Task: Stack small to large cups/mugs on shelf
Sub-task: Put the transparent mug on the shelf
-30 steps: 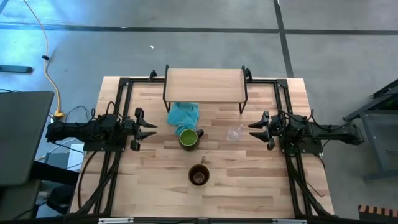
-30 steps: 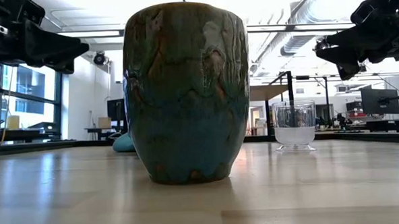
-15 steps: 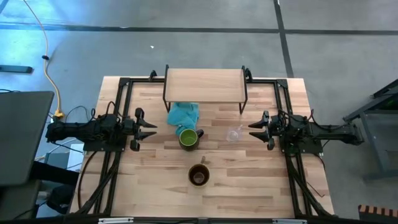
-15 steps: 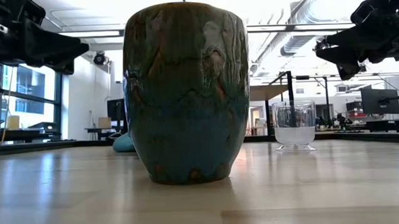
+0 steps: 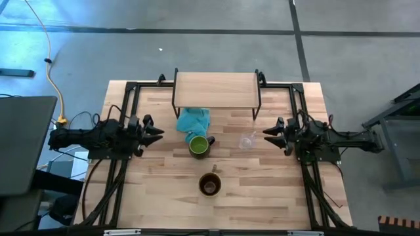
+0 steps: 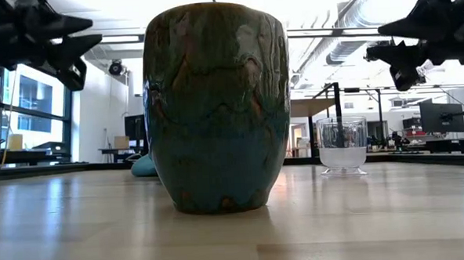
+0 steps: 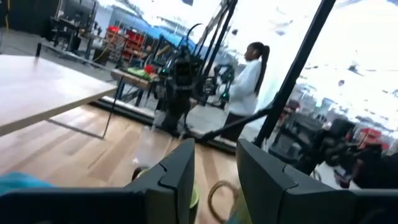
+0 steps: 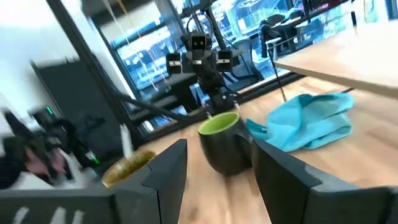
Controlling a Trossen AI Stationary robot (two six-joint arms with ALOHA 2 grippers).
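Observation:
The green-lined dark mug (image 5: 199,144) stands on its base at the table's middle, its handle toward the right. The brown mug (image 5: 210,185) stands nearer the front edge and fills the low view (image 6: 218,107). The clear glass cup (image 5: 247,141) stands to the right of the green mug. The shelf (image 5: 216,90) stands on its black legs at the far edge, with nothing on it. My left gripper (image 5: 157,133) hovers open, left of the green mug. My right gripper (image 5: 266,134) hovers open, right of the glass cup. Both are above the table and empty.
A teal cloth (image 5: 193,120) lies crumpled in front of the shelf, just beyond the green mug. Black rail frames (image 5: 125,105) run along both table sides. A person (image 7: 245,81) stands in the room beyond the table. Bare tabletop lies between the mugs and the front edge.
Both grippers have rolled about their own long axes in place: their fingers, which lay spread level with the table, now tilt a little. The mugs, the glass and the cloth have stayed where they were.

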